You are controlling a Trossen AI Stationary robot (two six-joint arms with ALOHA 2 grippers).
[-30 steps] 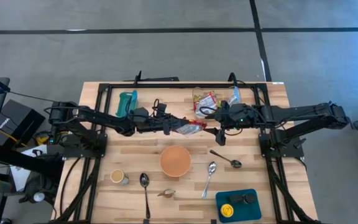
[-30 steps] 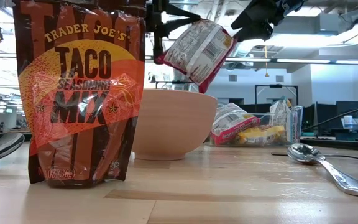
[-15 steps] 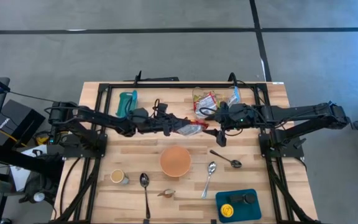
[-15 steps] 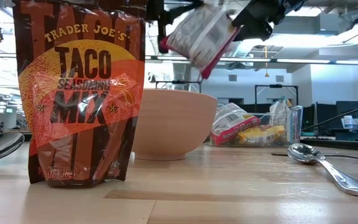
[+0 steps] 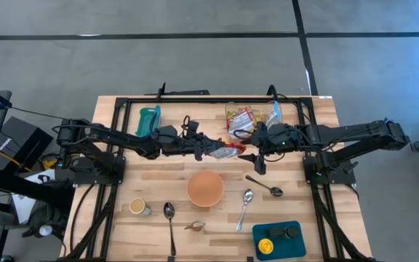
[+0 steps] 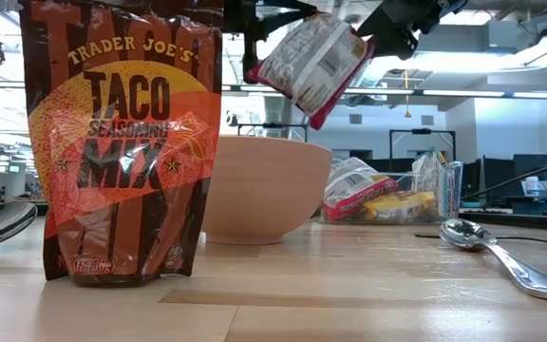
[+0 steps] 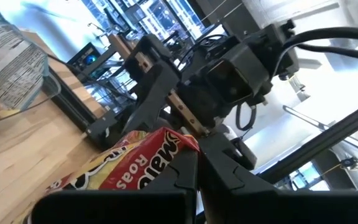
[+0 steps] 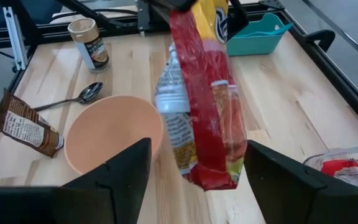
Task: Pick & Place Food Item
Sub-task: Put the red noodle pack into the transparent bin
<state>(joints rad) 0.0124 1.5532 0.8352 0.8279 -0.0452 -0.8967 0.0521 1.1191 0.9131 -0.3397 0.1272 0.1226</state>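
Observation:
A red and white snack packet (image 5: 226, 151) hangs in the air over the middle of the table, just beyond the tan bowl (image 5: 206, 188). My left gripper (image 5: 208, 149) reaches in from the table's left and is shut on it. My right gripper (image 5: 257, 154) faces it from the table's right, open. In the right wrist view the packet (image 8: 204, 106) hangs between the two spread fingers (image 8: 126, 177), which stand on either side of it without touching. The low view shows the packet (image 6: 316, 59) tilted, high above the bowl's rim. My left gripper pinches the packet's left end (image 7: 166, 152) between its two shut fingers. The fingers lie about level and come from the table's left. The packet is lifted clear of the table, tilted, with its free end toward my right gripper.
A clear container (image 5: 242, 116) of more packets stands at the far edge and a teal bin (image 5: 149, 118) at the far left. Two spoons (image 5: 246, 207), a third spoon (image 5: 169, 218), a small jar (image 5: 138, 207), a taco mix pouch (image 5: 195, 225) and a blue tray (image 5: 278, 239) lie nearer.
The packet has risen a little in my left gripper's hold and swung toward my right gripper, so that it now hangs higher above the bowl.

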